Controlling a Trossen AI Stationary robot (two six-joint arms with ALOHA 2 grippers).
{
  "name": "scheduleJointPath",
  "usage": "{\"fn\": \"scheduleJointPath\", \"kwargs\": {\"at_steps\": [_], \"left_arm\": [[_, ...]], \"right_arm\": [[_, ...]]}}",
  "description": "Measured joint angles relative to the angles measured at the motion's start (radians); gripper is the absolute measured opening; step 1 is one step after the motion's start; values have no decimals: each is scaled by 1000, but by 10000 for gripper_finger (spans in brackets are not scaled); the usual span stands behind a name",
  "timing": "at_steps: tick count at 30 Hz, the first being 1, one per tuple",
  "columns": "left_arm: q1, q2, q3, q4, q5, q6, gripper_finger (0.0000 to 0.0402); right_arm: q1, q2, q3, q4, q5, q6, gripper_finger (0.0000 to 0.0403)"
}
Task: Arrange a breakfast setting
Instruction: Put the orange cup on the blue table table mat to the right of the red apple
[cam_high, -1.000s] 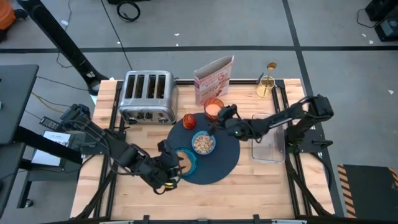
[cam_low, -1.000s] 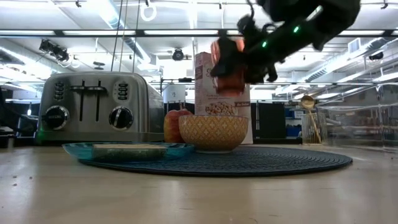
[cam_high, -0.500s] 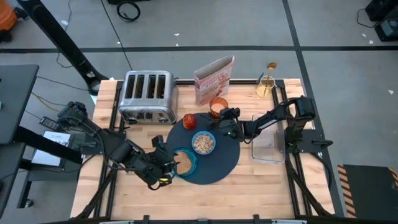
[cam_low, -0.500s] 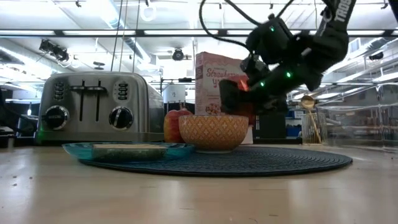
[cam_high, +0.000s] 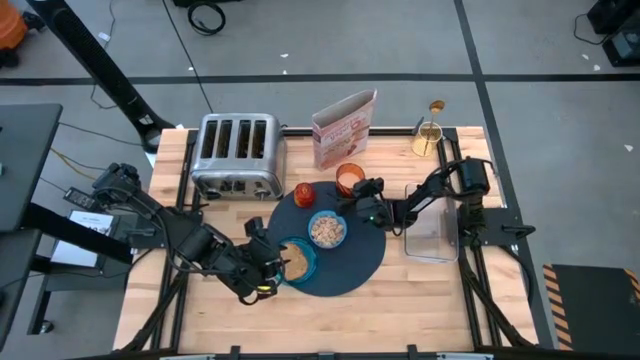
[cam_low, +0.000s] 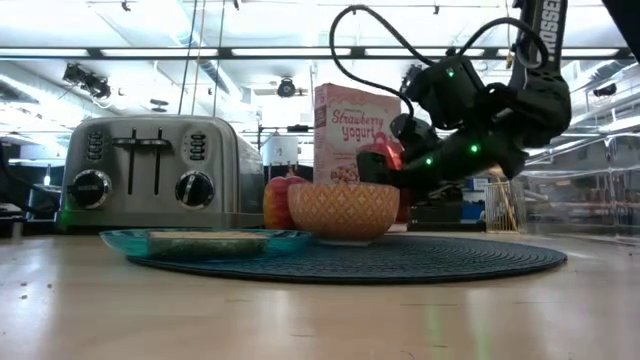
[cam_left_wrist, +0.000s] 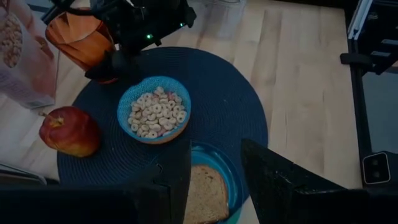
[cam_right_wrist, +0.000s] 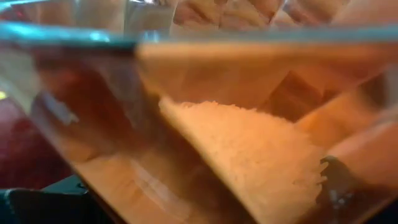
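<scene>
Glowing translucent amber, the cup (cam_high: 347, 178) is gripped upright by the right gripper (cam_high: 360, 193) at the slate-blue mat's (cam_high: 365, 255) edge. The left gripper (cam_high: 268, 262) is held spread beside the toast slice (cam_high: 295, 262).

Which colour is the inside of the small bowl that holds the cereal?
The small bowl is light blue inside; the left wrist view shows it best.

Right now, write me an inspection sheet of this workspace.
Surface: pale wooden table.
Job's things: round dark slate-blue mat carries small blue bowl of cereal and teal plate with toast slice; red fruit at its edge; amber cup.
Clutter: silver toaster, pink cereal box, clear tub, gold spoon stand.
Grippers: right gripper shut on amber cup; left gripper open over the plate.
Cables: black loops on floor.
Surroundings: lit room beyond.
</scene>
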Motion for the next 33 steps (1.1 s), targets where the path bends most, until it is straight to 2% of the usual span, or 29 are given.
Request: {"fn": "scheduleJointPath", "kwargs": {"at_steps": [8, 11, 14, 17, 20, 25, 29, 33], "left_arm": [[1, 0, 0, 1, 0, 0, 146], [2, 0, 0, 1, 0, 0, 146], [2, 0, 0, 0, 0, 0, 146], [2, 0, 0, 1, 0, -5, 146], [2, 0, 0, 2, 0, -6, 146], [2, 0, 0, 6, -7, -8, 146], [5, 0, 0, 7, -25, -8, 146], [11, 0, 0, 8, -28, -8, 146]], "right_arm": [[-23, -3, -4, 9, -22, 24, 358], [-22, -8, -4, 74, -63, -19, 358], [-29, -21, -14, 85, -138, -29, 358], [-52, -50, -44, 93, -170, -36, 358], [-94, -79, -91, 138, -253, -87, 358], [-204, -91, -144, 252, -516, -145, 358], [-246, -73, -126, 258, -664, -192, 358], [-246, -59, -118, 256, -685, -210, 358]]}}
